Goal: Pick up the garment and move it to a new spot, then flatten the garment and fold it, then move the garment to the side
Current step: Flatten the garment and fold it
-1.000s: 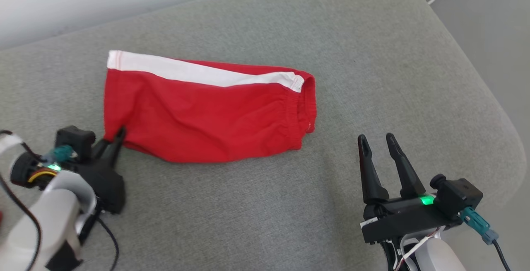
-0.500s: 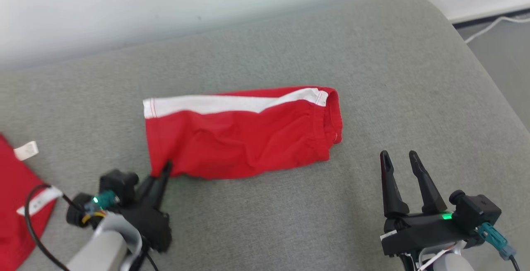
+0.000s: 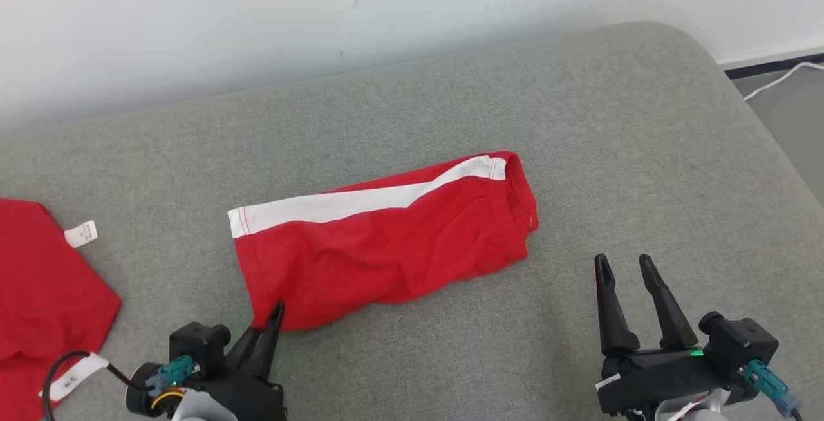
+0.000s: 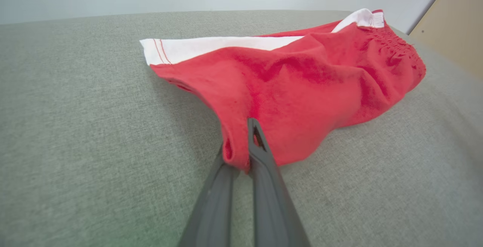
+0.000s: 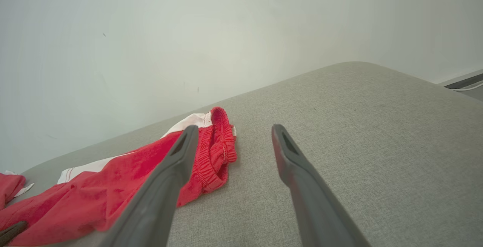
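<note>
A grey, woven-fabric padded surface (image 3: pixel 579 138) with a rounded corner at the upper right takes up most of the head view. It is backed along the top of the frame by a plain pale wall (image 3: pixel 257 15) with a few small dark specks. At the far right edge a dark skirting strip (image 3: pixel 772 64) runs under the wall, and a white cable (image 3: pixel 782 76) trails over the grey floor (image 3: pixel 795 125). The red shorts (image 3: pixel 386 247), with a white side stripe and a gathered waistband, lie near the centre of the frame, slanting up toward the right. The left hand (image 3: pixel 275 311), at the lower left, has its fingers pressed together, pinching the lower-left corner of the shorts. The left wrist view shows the cloth bunched between them (image 4: pixel 241 145). The right hand (image 3: pixel 624 263), at the lower right, has its fingers spread and holds nothing. A second red garment (image 3: pixel 45 286) with a white label (image 3: pixel 81 233) lies at the left edge. A beige panel (image 4: pixel 453 31) stands at the upper right of the left wrist view.
</note>
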Controlling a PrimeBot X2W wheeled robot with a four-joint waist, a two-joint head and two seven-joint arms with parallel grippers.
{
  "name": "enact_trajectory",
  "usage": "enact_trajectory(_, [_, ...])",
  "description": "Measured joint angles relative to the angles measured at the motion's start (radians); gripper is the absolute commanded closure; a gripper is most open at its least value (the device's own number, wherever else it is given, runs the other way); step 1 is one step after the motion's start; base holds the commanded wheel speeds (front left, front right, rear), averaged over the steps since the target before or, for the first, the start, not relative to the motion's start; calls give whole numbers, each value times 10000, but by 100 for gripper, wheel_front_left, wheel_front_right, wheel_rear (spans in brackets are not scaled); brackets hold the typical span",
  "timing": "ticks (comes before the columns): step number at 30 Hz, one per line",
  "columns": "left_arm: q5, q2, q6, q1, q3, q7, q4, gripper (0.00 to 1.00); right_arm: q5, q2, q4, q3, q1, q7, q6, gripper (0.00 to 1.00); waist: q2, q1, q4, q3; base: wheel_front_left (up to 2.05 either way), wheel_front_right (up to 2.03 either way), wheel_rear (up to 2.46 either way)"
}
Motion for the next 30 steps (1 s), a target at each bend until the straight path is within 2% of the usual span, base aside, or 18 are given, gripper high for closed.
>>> enact_trajectory(2, [17,-23,102,119,33,-25,8,100,6,0,79,17,23,-2,0,0,0,0,5,-22,0,0,0])
enact_trajectory(3, [151,-2,157,133,10,-27,19,63,6,-4,115,35,25,-2,0,0,0,0,10,-35,0,0,0])
enact_trajectory(4, [259,-8,171,140,33,-35,15,2,8,-10,142,48,25,-2,0,0,0,0,18,-46,0,0,0])
enact_trajectory(8, [546,-173,387,308,504,-40,-372,0,8,-36,213,69,26,-2,0,0,0,0,86,-97,0,0,0])
enact_trajectory(12, [1371,-270,752,709,1306,-44,-1175,0,8,-46,232,75,36,-2,0,0,0,1,201,-171,0,0,0])
enact_trajectory(20, [2702,-568,1202,2095,2815,-67,-2612,0,-84,-36,240,50,168,-2,0,0,0,1,490,-480,0,0,0])
enact_trajectory(30, [3802,-662,1733,3632,4228,-67,-3346,0,-489,-65,407,-151,475,0,0,0,0,0,836,-1050,0,0,0])
